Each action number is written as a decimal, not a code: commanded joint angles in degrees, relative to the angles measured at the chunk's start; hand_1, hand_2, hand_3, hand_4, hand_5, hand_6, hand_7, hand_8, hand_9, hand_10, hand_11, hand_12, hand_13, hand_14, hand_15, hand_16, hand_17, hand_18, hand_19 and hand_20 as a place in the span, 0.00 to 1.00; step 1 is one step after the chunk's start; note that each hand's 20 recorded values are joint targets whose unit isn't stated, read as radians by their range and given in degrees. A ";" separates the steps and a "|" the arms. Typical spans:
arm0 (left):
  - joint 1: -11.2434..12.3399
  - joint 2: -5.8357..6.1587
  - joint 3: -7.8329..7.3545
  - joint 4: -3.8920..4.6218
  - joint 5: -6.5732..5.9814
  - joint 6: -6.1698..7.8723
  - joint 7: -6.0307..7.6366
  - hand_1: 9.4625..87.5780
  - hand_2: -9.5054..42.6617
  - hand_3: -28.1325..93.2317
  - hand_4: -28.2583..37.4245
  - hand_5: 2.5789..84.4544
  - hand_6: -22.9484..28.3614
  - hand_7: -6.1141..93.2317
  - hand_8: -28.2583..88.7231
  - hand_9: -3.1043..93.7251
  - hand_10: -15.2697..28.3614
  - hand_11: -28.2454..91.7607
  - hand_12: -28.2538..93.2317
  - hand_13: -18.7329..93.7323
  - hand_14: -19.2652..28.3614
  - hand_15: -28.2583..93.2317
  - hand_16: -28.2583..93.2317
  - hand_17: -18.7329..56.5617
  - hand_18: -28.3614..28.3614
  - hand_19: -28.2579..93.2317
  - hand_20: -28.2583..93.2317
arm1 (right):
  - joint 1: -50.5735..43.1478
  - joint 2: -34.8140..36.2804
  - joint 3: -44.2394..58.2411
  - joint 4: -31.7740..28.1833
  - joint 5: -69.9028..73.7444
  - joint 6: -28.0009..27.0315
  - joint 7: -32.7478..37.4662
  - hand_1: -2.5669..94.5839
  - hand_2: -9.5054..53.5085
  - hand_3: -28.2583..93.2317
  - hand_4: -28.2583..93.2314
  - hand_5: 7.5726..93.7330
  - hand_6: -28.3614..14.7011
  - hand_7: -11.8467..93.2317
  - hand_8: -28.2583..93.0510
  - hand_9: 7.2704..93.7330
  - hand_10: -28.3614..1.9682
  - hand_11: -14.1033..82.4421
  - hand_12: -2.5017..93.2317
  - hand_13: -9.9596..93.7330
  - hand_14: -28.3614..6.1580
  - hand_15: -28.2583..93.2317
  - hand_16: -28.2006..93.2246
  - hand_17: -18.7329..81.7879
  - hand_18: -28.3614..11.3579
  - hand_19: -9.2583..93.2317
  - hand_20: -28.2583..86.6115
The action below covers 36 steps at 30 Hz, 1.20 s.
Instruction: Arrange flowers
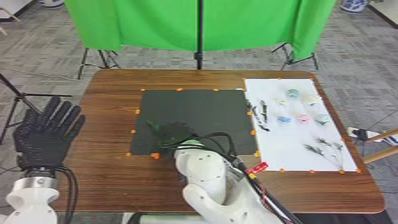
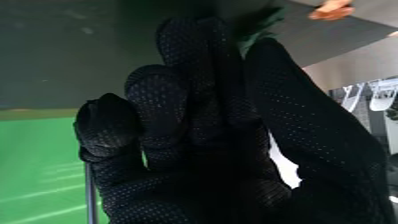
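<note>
In the head view my right hand (image 1: 176,131) is over the lower part of the dark mat (image 1: 195,107), its fingers and thumb pinching a green leafy sprig (image 1: 153,127) that sticks out to its left. The right wrist view has the black glove of my right hand (image 2: 213,115), with green leaf (image 2: 259,26) by the thumb tip. My left hand (image 1: 46,134) is open, fingers spread, off the table's left side. On the white sheet (image 1: 271,160) lie a blue flower (image 1: 284,119), a pink flower (image 1: 304,118), several pale ones, dark sprigs (image 1: 263,114) and thin grey-green sprigs (image 1: 338,146).
Orange markers dot the edges of the mat and white sheet, with a larger orange piece (image 1: 155,156) near the mat's lower left. The brown table (image 1: 111,130) surrounds both. Behind it hangs a green cloth (image 1: 151,25) on stands.
</note>
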 commanded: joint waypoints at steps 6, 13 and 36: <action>1.08 0.12 0.16 0.47 -0.94 0.98 -0.38 0.22 0.41 0.84 0.00 0.49 0.59 0.18 0.16 0.41 0.69 0.38 0.32 0.39 0.74 0.50 0.19 0.19 0.74 0.45 0.35 | -2.92 -3.65 -0.98 0.79 -2.63 -2.16 -2.62 0.57 0.15 0.79 0.07 0.82 0.55 0.32 0.36 0.85 0.42 0.46 0.35 0.77 0.39 0.78 0.56 0.59 0.03 1.00 0.58; 1.25 0.24 0.57 0.65 -2.14 1.00 -0.16 0.22 0.41 0.84 0.00 0.49 0.59 0.19 0.16 0.41 0.70 0.39 0.32 0.39 0.74 0.51 0.19 0.18 0.74 0.46 0.35 | -3.73 -3.98 -0.77 0.08 -2.54 -1.49 -4.26 0.57 0.17 0.78 0.07 0.80 0.55 0.33 0.36 0.85 0.41 0.46 0.34 0.77 0.39 0.77 0.56 0.59 0.03 1.00 0.58; 4.28 -3.86 -2.51 -1.06 0.19 -0.24 1.40 0.22 0.42 0.83 0.00 0.47 0.58 0.16 0.17 0.40 0.66 0.36 0.32 0.40 0.70 0.46 0.20 0.21 0.73 0.44 0.35 | -6.82 13.82 26.04 -17.93 11.65 20.07 7.74 0.46 0.06 0.81 0.10 0.67 0.46 0.32 0.23 0.73 0.23 0.44 0.28 0.69 0.29 0.77 0.49 0.55 0.02 0.98 0.55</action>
